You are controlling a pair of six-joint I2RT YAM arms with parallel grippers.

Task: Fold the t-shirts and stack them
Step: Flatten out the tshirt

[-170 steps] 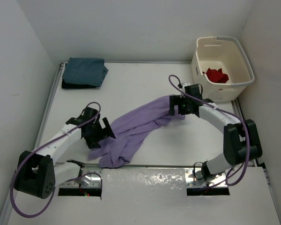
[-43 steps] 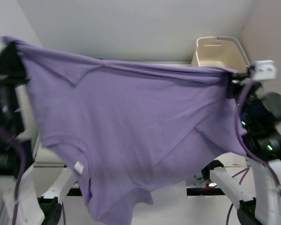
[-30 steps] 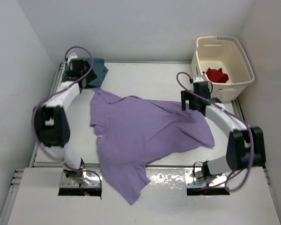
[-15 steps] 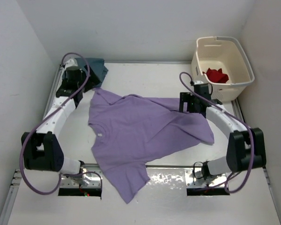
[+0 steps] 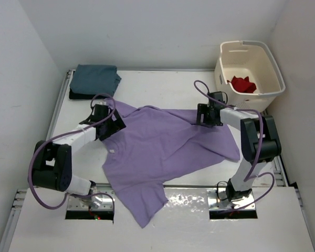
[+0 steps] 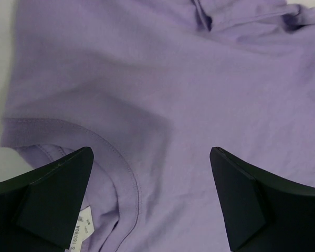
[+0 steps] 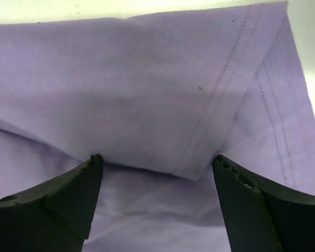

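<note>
1. The purple shirt (image 5: 168, 152) is laid open but creased and askew across the middle of the counter (image 5: 163, 89), with one end trailing over the near edge.
2. It is judged to be light, limp and not fragile. It can be expected to sag and bunch wherever it is left unsupported.
3. Hold is best taken at two spread points on stitched edges, such as the collar (image 6: 121, 157) or a hem corner (image 7: 199, 168), where the doubled cloth can be pinched firmly.
4. The left tool (image 6: 151, 157) is spread wide over the collar and label (image 6: 84, 231), and nothing is held in it.
5. The right tool (image 7: 155, 160) is also spread wide, over a turned-back hem corner at the shirt's far right. Nothing is gripped.
6. The teal shirt (image 5: 97, 79) is seen folded on the black shirt (image 5: 79, 95) in the far left corner.
7. The red shirt (image 5: 243, 84) is left in the basket (image 5: 268, 58) at the far right.
</note>
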